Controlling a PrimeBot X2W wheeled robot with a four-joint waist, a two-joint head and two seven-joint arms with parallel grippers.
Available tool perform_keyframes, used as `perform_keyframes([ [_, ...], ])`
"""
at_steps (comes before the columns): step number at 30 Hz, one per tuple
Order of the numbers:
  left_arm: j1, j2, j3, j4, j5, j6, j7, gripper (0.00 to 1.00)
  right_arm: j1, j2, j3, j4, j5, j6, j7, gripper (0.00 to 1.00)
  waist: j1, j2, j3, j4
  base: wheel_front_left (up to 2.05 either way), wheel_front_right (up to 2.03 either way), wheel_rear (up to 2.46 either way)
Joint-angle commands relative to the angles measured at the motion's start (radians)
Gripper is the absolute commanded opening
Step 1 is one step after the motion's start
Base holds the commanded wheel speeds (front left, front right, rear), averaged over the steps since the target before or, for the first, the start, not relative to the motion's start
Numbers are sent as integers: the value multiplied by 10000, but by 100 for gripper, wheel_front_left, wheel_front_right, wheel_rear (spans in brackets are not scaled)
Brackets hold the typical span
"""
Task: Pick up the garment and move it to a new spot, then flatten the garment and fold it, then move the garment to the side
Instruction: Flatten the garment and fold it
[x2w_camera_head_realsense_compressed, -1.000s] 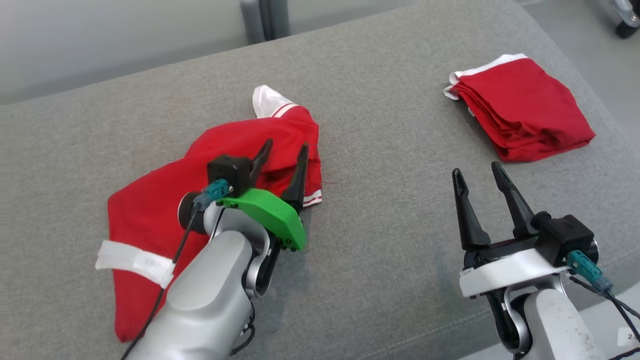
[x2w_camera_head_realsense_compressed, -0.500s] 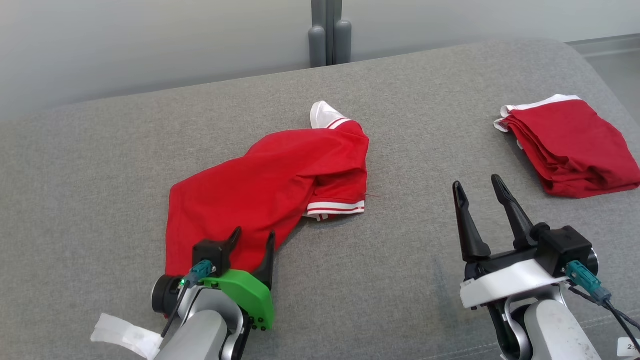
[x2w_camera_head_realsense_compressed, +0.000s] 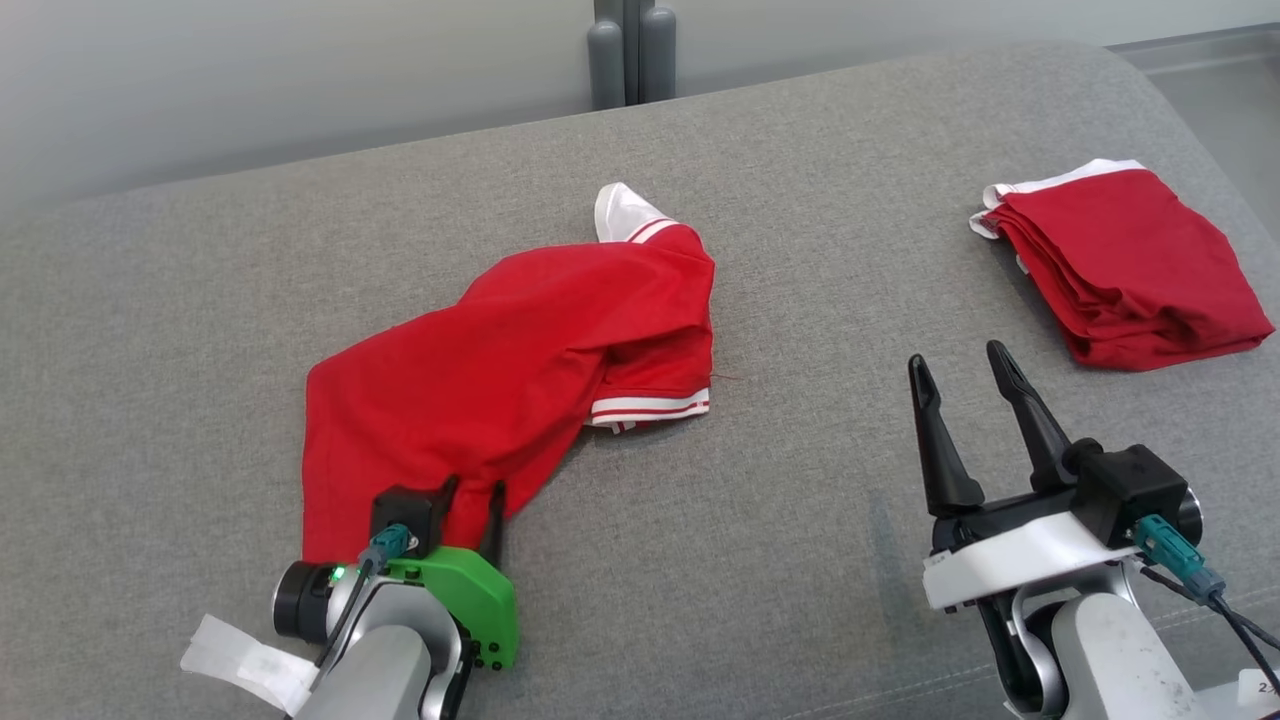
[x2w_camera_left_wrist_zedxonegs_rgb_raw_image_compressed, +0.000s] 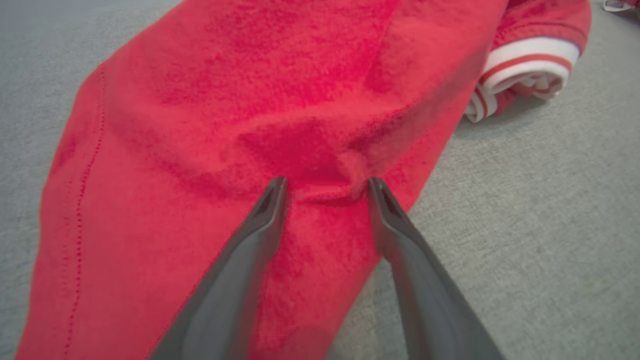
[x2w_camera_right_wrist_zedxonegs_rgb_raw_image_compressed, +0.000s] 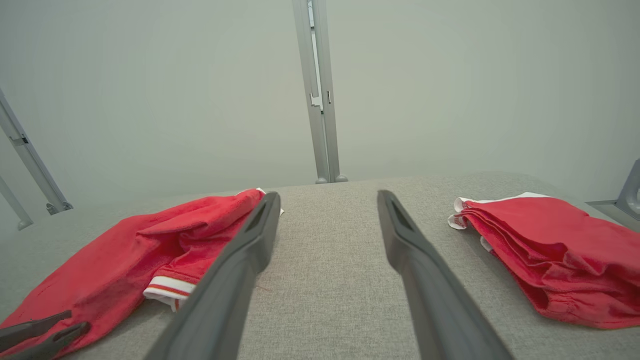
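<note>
A grey woven upholstered bench (x2w_camera_head_realsense_compressed: 800, 200) spread wide — beyond its far edge rose a plain pale wall (x2w_camera_head_realsense_compressed: 250, 80) with a grey metal post (x2w_camera_head_realsense_compressed: 625, 50) against it; the light was soft, even.

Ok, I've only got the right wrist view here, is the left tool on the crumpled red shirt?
Observer: Yes. The left wrist view shows the left tool pressing into the red shirt, fabric ridged between its parted fingers.
Operator: Which end?
Observer: Head view: the end nearest the robot, opposite the white collar.
Operator: Anything beside that arm?
Observer: A white strip beside the left forearm; I can't tell what it is.
</note>
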Motion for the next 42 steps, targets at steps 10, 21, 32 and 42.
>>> perform_keyframes([
  [10, -217, 162, 777, -910, 654, -6, -26, 0, -131, -32, -195, -3, -65, -3, -9, 100, 0, 0, 74, 82, 0, 0, 0],
  [21, -956, 678, 1347, -1871, 1093, -98, 18, 0, -224, -33, -103, -24, 25, -3, -33, 100, 0, 0, 246, 108, 0, 0, 0],
  [32, -3487, 1279, 1564, 448, 1142, -258, 407, 0, -843, -32, 416, 91, 124, -3, -51, 100, 0, 0, 1357, -827, 0, 0, 0],
  [42, -4847, 1639, 1584, 2450, 1153, -227, 462, 0, -1216, -29, 522, 152, 308, -2, -65, 100, 0, 0, 2113, -1628, 0, 0, 0],
])
